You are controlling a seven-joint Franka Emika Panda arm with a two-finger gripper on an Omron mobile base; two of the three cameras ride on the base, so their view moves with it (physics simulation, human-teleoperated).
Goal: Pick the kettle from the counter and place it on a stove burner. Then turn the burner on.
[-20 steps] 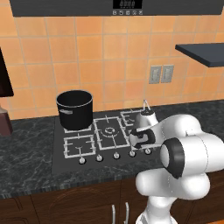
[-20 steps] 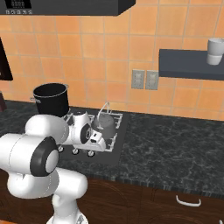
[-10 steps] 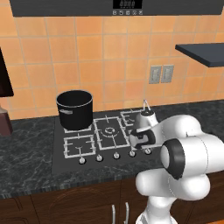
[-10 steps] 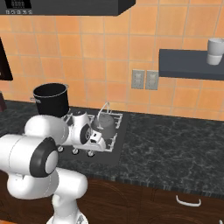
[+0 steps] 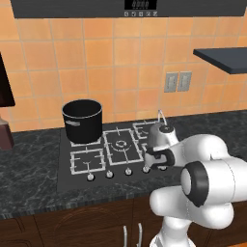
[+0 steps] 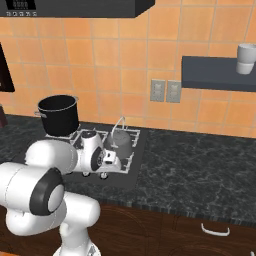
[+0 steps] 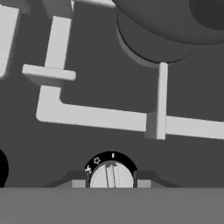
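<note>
The small grey kettle (image 5: 159,134) (image 6: 121,143) stands upright on the right front burner grate of the stove (image 5: 64,170) (image 6: 138,164), set into the dark marbled counter (image 5: 29,179) (image 6: 200,171). Its underside (image 7: 175,30) fills the top of the hand view, above the white grate bars. My gripper (image 5: 156,162) (image 6: 107,162) (image 7: 111,183) is low at the stove's front edge, just in front of the kettle. It is shut on the rightmost burner knob (image 7: 111,176), a finger on each side of it.
A tall black pot (image 5: 83,120) (image 6: 58,115) occupies the left rear burner. Four other knobs (image 5: 109,173) line the stove's front. A dark wall shelf (image 6: 215,74) with a white cup (image 6: 246,58) hangs at the right, above open counter.
The jaws have closed onto the knob over the last second. The arm has moved slightly; the kettle and pot have stayed in place.
</note>
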